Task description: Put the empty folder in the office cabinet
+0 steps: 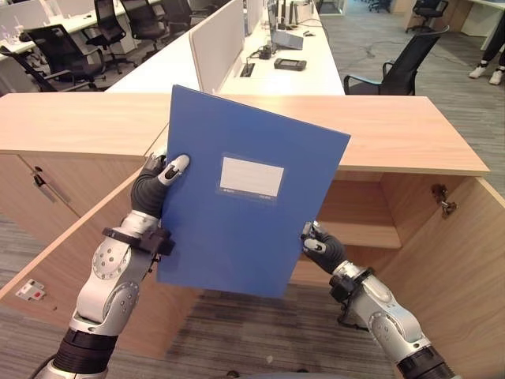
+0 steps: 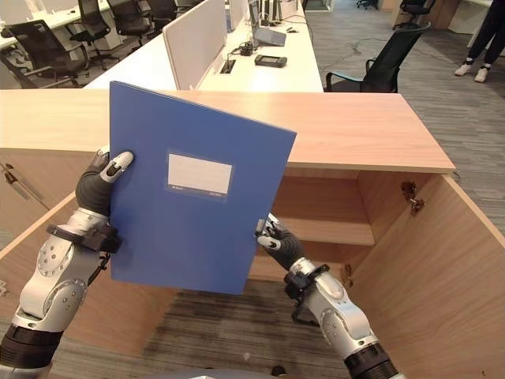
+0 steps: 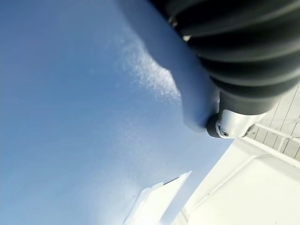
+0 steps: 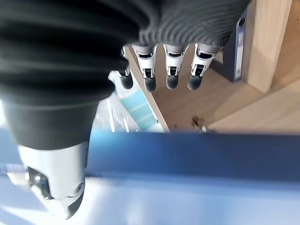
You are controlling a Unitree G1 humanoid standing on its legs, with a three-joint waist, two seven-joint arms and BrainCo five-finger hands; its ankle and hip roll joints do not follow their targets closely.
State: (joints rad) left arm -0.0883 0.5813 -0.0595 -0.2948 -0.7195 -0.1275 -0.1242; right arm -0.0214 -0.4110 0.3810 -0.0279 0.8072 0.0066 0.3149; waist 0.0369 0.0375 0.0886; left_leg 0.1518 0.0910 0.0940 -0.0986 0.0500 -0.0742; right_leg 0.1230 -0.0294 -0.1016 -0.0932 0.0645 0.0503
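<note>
The left hand alone holds one blue folder [image 1: 245,197] upright in the air in front of the office cabinet [image 1: 394,134], a long low wooden unit whose doors stand swung open, the right door [image 1: 465,260] at 4 o'clock and the left door [image 1: 71,245] at 8 o'clock. Inside, behind the folder toward 3 o'clock, a wooden shelf [image 1: 359,229] shows. The folder covers the middle of the scene, tilted slightly, a white label [image 1: 251,176] on its face. The left hand [image 1: 158,185] pinches the folder's edge at 9 o'clock, thumb pressed on the front cover. The right hand [image 1: 319,246] rests open against the lower edge at 4 o'clock, thumb on the front and its fingers [image 4: 171,77] straight behind the cover.
</note>
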